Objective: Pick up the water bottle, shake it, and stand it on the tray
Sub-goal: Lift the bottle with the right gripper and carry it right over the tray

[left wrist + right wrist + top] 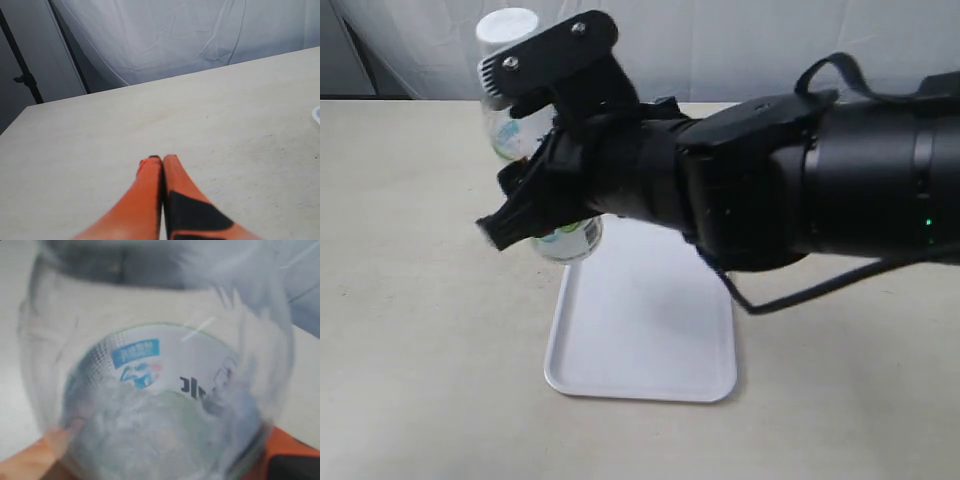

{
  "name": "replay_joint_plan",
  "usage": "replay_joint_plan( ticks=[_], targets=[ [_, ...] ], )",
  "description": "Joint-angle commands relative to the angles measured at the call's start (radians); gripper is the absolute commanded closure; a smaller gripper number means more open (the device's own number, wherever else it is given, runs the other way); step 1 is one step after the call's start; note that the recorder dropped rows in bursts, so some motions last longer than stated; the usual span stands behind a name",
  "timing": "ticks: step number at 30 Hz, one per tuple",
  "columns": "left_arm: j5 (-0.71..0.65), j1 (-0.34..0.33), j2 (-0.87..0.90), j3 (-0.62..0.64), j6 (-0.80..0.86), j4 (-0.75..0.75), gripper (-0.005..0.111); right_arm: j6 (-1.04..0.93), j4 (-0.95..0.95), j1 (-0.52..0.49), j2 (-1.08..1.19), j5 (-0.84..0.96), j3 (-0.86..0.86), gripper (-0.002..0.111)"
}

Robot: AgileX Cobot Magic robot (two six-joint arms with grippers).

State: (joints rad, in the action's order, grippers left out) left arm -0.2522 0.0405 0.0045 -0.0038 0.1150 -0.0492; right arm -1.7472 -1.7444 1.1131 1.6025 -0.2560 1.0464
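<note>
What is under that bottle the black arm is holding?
Under the water bottle is a corner of the white tray, lying on the beige table. The right gripper and its arm cover the tray's far edge, so I cannot tell if the bottle's base touches it.

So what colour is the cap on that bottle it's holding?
White. The cap of the water bottle shows best in the exterior view.
</note>
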Motion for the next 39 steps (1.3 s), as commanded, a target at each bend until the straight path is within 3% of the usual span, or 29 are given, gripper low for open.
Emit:
replay_joint_plan(
  ticks=[1, 4, 5, 6, 8, 9, 10, 11, 14, 15, 17, 20, 23, 30, 36, 39],
  targets=[
    [0.013, 0.0, -0.005, 0.004, -0.001, 0.002, 0.106, 0.129, 0.0, -0.005, -0.006, -0.398, 0.011, 0.109],
    [0.013, 0.0, -0.005, 0.004, -0.001, 0.002, 0.106, -0.145, 0.0, -0.005, -0.055, 0.154, -0.034, 0.109],
    [0.013, 0.0, -0.005, 0.004, -0.001, 0.002, 0.106, -0.165, 0.0, -0.005, -0.063, 0.175, -0.034, 0.109],
    [0.013, 0.0, -0.005, 0.004, -0.001, 0.002, 0.106, -0.011, 0.0, -0.005, -0.065, -0.108, -0.019, 0.109],
    [0.013, 0.0, -0.005, 0.004, -0.001, 0.002, 0.106, 0.183, 0.0, -0.005, -0.067, -0.373, -0.016, 0.109],
    [0.013, 0.0, -0.005, 0.004, -0.001, 0.002, 0.106, 0.111, 0.0, -0.005, -0.086, -0.233, -0.026, 0.109],
    [0.013, 0.0, -0.005, 0.004, -0.001, 0.002, 0.106, -0.064, 0.0, -0.005, -0.126, 0.127, -0.043, 0.109],
    [0.013, 0.0, -0.005, 0.004, -0.001, 0.002, 0.106, -0.113, 0.0, -0.005, -0.145, 0.231, -0.044, 0.109],
    [0.013, 0.0, -0.005, 0.004, -0.001, 0.002, 0.106, 0.135, 0.0, 0.005, -0.128, -0.262, -0.048, 0.109],
    [0.013, 0.0, -0.005, 0.004, -0.001, 0.002, 0.106, 0.117, 0.0, 0.005, -0.104, -0.238, -0.093, 0.109],
    [0.013, 0.0, -0.005, 0.004, -0.001, 0.002, 0.106, 0.118, 0.0, 0.005, -0.097, 0.012, -0.164, 0.109],
    [0.013, 0.0, -0.005, 0.004, -0.001, 0.002, 0.106, 0.114, 0.0, 0.005, -0.179, -0.072, -0.118, 0.109],
    [0.013, 0.0, -0.005, 0.004, -0.001, 0.002, 0.106, 0.114, 0.0, 0.005, -0.287, -0.01, -0.094, 0.109],
    [0.013, 0.0, -0.005, 0.004, -0.001, 0.002, 0.106, 0.121, 0.0, 0.005, -0.111, -0.066, -0.237, 0.109],
    [0.013, 0.0, -0.005, 0.004, -0.001, 0.002, 0.106, 0.152, 0.0, 0.006, -0.25, 0.106, -0.182, 0.109],
    [0.013, 0.0, -0.005, 0.004, -0.001, 0.002, 0.106, 0.155, 0.027, 0.004, -0.207, -0.06, -0.206, 0.109]
  ],
)
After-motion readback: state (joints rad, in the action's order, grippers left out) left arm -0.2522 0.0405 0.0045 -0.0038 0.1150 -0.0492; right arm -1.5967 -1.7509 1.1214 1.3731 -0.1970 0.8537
